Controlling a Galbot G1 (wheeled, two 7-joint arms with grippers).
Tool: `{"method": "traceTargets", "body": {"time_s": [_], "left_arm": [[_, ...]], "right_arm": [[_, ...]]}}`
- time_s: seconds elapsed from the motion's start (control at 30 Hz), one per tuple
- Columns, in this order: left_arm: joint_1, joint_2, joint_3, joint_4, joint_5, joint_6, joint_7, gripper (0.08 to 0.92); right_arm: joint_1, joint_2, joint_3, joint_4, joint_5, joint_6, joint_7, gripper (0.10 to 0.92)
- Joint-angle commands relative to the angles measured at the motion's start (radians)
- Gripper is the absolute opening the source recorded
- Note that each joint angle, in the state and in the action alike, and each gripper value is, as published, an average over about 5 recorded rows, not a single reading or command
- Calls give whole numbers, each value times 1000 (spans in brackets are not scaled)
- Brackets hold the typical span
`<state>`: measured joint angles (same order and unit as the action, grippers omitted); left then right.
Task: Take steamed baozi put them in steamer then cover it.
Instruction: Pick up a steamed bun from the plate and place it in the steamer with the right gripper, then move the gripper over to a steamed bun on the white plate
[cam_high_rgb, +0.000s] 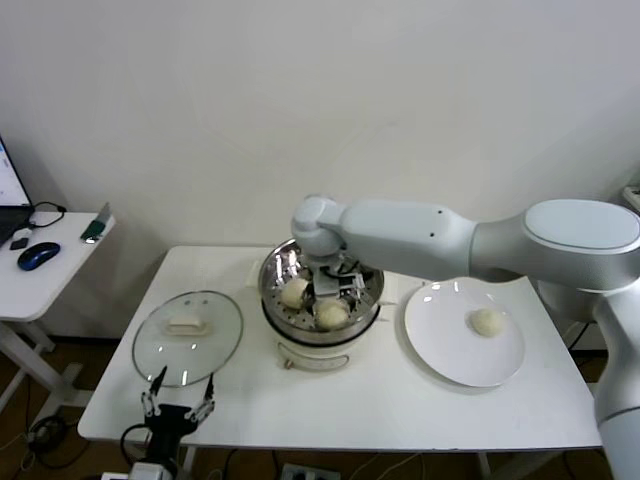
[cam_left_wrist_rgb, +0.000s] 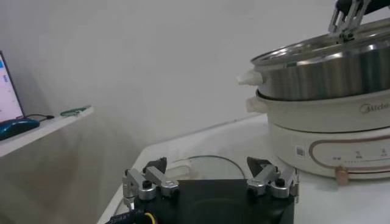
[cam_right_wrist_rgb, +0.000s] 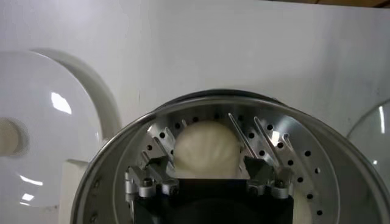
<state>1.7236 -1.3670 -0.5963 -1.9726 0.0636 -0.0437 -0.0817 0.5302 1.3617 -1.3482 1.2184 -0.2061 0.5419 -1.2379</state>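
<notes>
Our right gripper (cam_high_rgb: 335, 287) hangs inside the steamer (cam_high_rgb: 272, 285), jaws spread wide with nothing clamped between them. In the right wrist view a baozi (cam_right_wrist_rgb: 206, 148) lies on the perforated tray just beyond the open fingers (cam_right_wrist_rgb: 149, 182), clear of both pads, so we judge it set down and let go. From the head view we count two buns in the pot: one at the near side (cam_high_rgb: 331, 314) right under the claw, and another to its left (cam_high_rgb: 295, 292). Whether more sit hidden beneath the arm, we cannot tell.

What the coming move turns on, as we read it, is the last bun (cam_high_rgb: 487, 321) on the plate (cam_high_rgb: 440, 350). It lies to the right of the steamer and slightly nearer than the claw, well apart from it, on the right arm's own side. It is round, so no long axis governs the approach; the claw would need to rise clear of the pot rim first, then travel right.

Our left gripper (cam_high_rgb: 178, 396) waits open at the near edge of the table (cam_high_rgb: 380, 410), just in front of the cover (cam_high_rgb: 187, 337), which lies flat to the left of the steamer, handle up. That arm is plainly the nearer one for the lid once the plate is emptied
</notes>
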Motion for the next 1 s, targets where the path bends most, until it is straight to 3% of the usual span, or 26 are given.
{"method": "traceTargets", "body": {"time_s": [0.03,0.3,0.47,0.63,0.8,1.0], "left_arm": [[-2,1,-1,-2,-2,2,-1,823],[-1,1,-1,-3,0,-1,-1,823],[-4,2,-1,-8,1,-3,0,823],[-9,-3,2,-13,6,-3,0,823],[-7,-10,6,-14,12,-2,0,823],[-7,-15,4,-18,23,5,0,823]], "right_arm": [[25,-12,36,-10,4,-7,8,822],[143,-181,65,-32,153,-124,16,823],[234,-344,-64,-51,373,-344,101,823],[213,-514,-108,-27,483,-601,167,823],[85,-681,-54,13,476,-750,174,823],[-201,-753,198,-122,312,-652,129,823]]}}
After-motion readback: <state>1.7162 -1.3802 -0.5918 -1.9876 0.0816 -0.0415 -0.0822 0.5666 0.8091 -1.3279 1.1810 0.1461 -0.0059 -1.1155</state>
